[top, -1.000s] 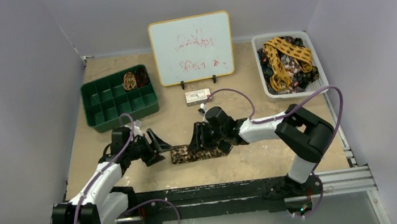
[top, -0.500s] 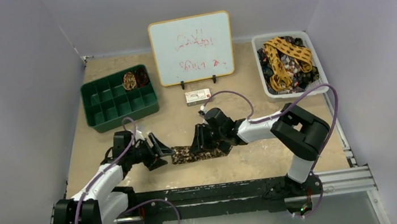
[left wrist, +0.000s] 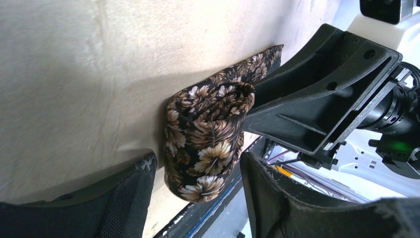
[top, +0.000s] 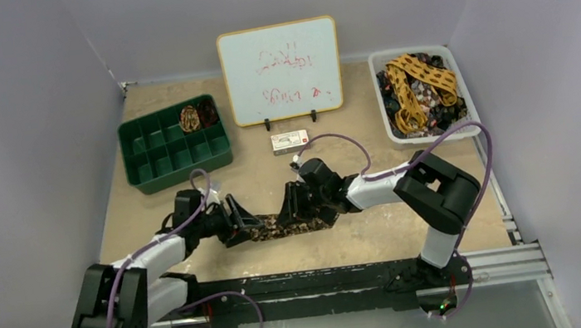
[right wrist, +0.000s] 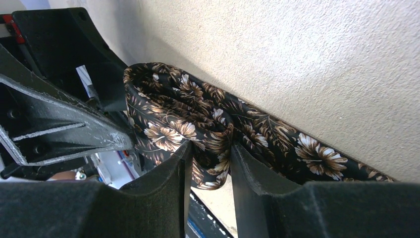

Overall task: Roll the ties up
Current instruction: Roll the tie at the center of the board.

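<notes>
Far left, back: green tray (top: 140, 167). Two coiled ties sit in back-row compartments near its right end.

Left gripper (top: 237, 219) is low on the table (top: 445, 224), jaws apart and straddling the left end of the brown floral tie (top: 291, 227). In the left wrist view that end of the tie (left wrist: 208, 144) is folded over into a loose loop, standing between the fingers (left wrist: 124, 198) of the left gripper (left wrist: 198, 163). Can't tell if either pad actually touches the cloth. No clamp visible.

The tie lies flat along the table centre, running left-right between the two grippers.

Right gripper (top: 293, 210) comes in from the right, onto the tie just beside the left gripper. In the right wrist view the right gripper (right wrist: 210, 148) has its jaws pinched on a bunched fold of the tie (right wrist: 297, 144), cloth squeezed in the narrow gap. The rest of the tie trails off right, flat on the table.

Behind centre: whiteboard (top: 280, 69) upright, red scribbles, not legible. Small box (top: 289, 139) just in front of it.

Far right, back: white basket (top: 388, 123) with a pile of loose ties, a yellow spotted tie (top: 420, 85) on top of dark patterned ones.
</notes>
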Motion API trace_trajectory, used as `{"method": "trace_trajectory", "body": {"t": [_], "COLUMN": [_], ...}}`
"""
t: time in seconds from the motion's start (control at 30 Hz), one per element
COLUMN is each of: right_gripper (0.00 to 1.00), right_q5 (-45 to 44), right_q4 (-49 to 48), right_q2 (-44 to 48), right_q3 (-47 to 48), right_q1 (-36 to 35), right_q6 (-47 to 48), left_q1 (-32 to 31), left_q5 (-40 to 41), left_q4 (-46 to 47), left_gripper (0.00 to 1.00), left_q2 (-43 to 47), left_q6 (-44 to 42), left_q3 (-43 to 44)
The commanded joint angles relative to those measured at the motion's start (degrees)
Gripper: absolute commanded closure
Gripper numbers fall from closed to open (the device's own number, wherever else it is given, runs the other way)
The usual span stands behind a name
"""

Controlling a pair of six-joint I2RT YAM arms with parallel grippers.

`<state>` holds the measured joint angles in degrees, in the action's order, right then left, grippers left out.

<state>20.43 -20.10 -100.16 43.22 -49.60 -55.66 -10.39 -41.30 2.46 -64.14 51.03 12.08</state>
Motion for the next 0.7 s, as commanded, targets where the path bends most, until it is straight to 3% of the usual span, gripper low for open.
{"method": "trace_trajectory", "body": {"t": [0.0, 0.17, 0.43, 0.67], "right_gripper": [0.65, 0.65, 0.65, 0.64], "right_q5": [-0.33, 0.20, 0.83, 2.85], "right_q4": [2.74, 2.34, 1.99, 1.64], "right_q2": [-2.32, -2.76, -2.98, -1.43], "right_q3": [-0.95, -1.03, -0.88, 0.11], "right_q1": [-0.22, -0.06, -0.06, -0.01], "right_q6": [-0.02, -0.29, -0.32, 0.21], "left_q1": [-3.30, -5.77, -5.78, -5.78], "left_q5": [2.52, 4.16, 7.85, 11.66], "left_q4": [7.93, 13.03, 10.36, 2.66], "left_gripper": [0.38, 0.43, 0.49, 0.70], "left_q2": [-3.85, -7.61, -4.42, 1.19], "left_q6": [0.79, 1.86, 1.73, 0.45], "left_q3": [-0.84, -1.53, -1.11, 1.23]}}
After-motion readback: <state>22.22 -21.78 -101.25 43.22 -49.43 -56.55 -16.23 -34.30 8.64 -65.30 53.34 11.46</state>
